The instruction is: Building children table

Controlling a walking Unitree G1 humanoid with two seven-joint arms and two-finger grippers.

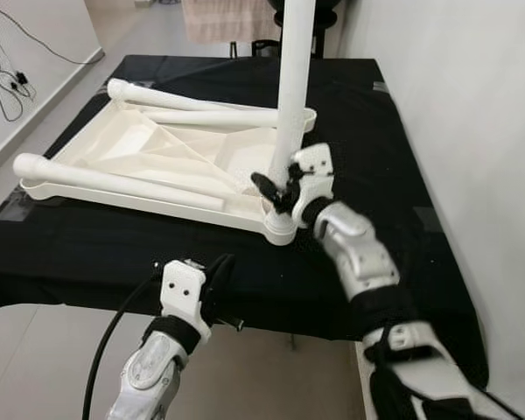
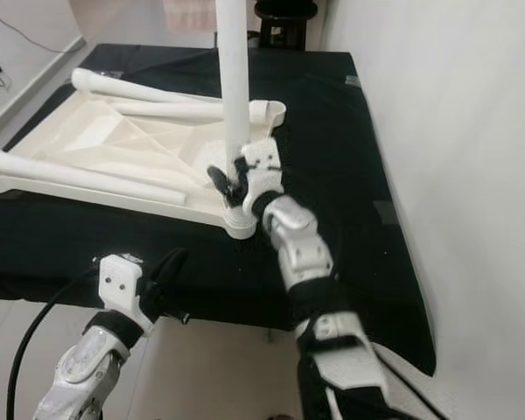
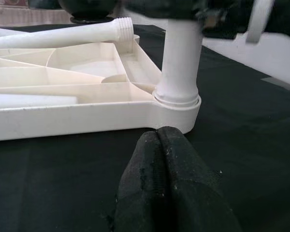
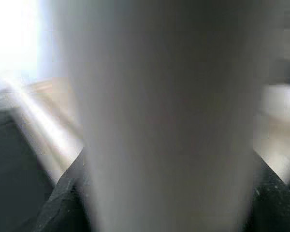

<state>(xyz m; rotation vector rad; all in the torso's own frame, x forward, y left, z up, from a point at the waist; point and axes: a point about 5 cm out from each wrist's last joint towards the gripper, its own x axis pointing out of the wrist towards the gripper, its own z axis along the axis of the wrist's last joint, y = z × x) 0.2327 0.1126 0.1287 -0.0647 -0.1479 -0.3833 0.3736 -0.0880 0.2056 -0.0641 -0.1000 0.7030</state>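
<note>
Left gripper (image 1: 220, 278) hovers at the near edge of the desk (image 1: 114, 254), fingers (image 3: 166, 193) pressed shut together, holding nothing. In the left wrist view they point at the near corner socket of the tabletop, apart from it. A black cable (image 1: 105, 346) runs along the left arm; its lower end is cut off by the frame.

Right arm reaches in from the near right, forearm cut off at the bottom. Right gripper (image 1: 278, 188) is clamped on the upright leg (image 1: 293, 87) just above the socket; fingers grip the leg on both sides. The right wrist view is heavily blurred: pale leg surface up close, dark finger pads (image 4: 63, 198) at its sides, background not readable.

White plastic tabletop (image 1: 157, 153) lies upside down on the black-covered desk, ribs facing up. Upright leg stands in the near right corner socket (image 1: 280, 229); its top is cut off by the frame. Whether it is fully seated cannot be told.

Legs counted: four. One upright, three lying across the underside. Front lying leg (image 1: 114, 179) runs from the left corner toward the socket. A second (image 1: 157, 98) lies along the far edge, threaded end visible in the left wrist view. A third (image 1: 210, 116) lies just beside it, partly hidden behind the upright leg.

Far beyond the desk: a dark stand (image 2: 284, 17) and a hanging cloth (image 1: 227, 19), both cut off. Wall wires (image 1: 4, 79) at far left.
</note>
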